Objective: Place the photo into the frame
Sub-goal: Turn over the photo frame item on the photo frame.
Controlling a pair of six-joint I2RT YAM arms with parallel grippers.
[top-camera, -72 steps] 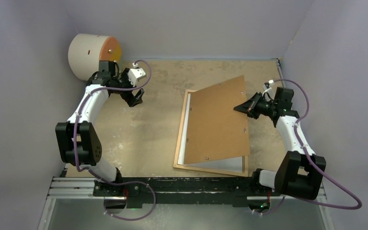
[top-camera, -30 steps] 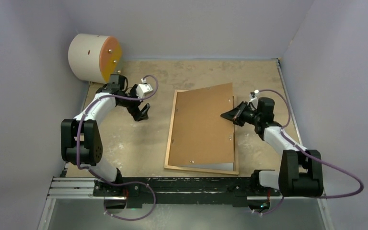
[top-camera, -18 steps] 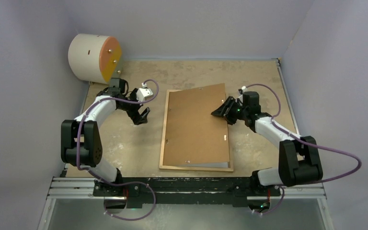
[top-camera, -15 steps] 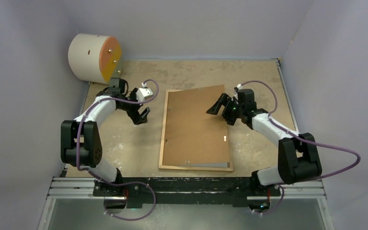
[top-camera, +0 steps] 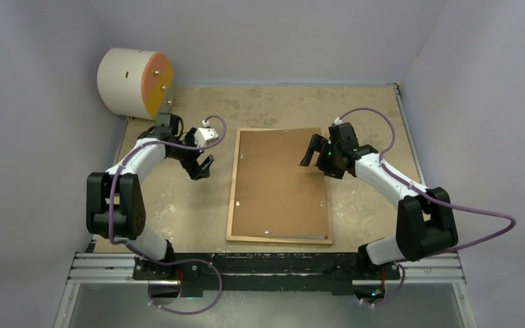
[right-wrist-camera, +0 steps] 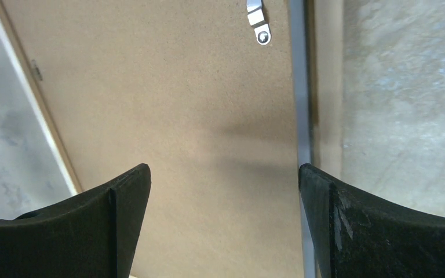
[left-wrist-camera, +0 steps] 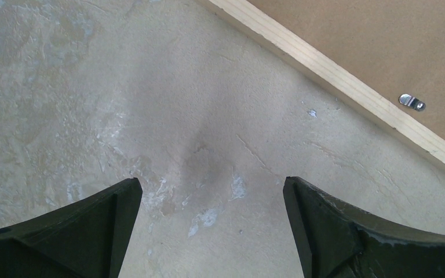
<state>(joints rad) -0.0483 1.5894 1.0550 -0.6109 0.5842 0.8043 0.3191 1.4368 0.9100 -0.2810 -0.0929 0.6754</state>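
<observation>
Right gripper jaws spread wide, nothing between them. It hangs over the far right part of the backing. In the right wrist view the left finger is above brown board. The right finger is past the board's right edge, over the frame rail and table. Cannot tell if it touches the board.

Left gripper is also wide open and empty, over bare table just left of the frame. In the left wrist view both fingers are above the table, apart from the wood rail.

Frame lies flat, face down, mid-table between the arms, long side running near to far. Backing lies on it and fills almost all of the opening. Small metal clips show on the board, one by the left rail and one by the right edge.

Photo is not visible, since the board hides whatever is under it. A thin pale strip shows at the near edge between board and rail. Cannot tell if it is photo or pane.

A cream drum with an orange face sits at the far left corner, well apart from the frame.
</observation>
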